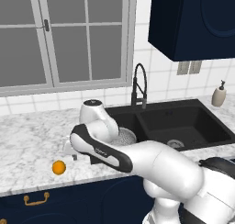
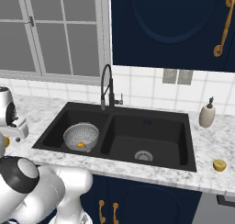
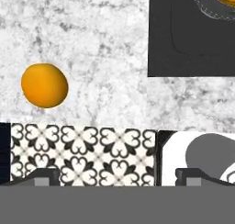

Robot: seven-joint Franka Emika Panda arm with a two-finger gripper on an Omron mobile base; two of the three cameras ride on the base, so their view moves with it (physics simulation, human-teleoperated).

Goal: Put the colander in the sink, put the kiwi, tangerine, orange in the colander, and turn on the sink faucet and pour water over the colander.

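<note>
One orange fruit (image 3: 44, 85) on marble counter (image 3: 101, 44); gripper (image 3: 117, 178) spread wide above; colander (image 2: 81, 137) in sink (image 2: 151, 126), perhaps holding fruit.

You have open marble counter (image 1: 27, 136) on all sides of the round orange fruit (image 1: 58, 167); nothing stands beside it, and the counter edge lies just in front. Your wide-spread gripper (image 3: 117, 175) hangs over that edge, fruit off to one side of it. The left basin of the black double-basin sink (image 2: 151, 113) is largely taken by the grey perforated metal colander (image 2: 81, 137). The tall black gooseneck faucet (image 2: 107, 87) rises behind the divider. The right basin is free.
</note>
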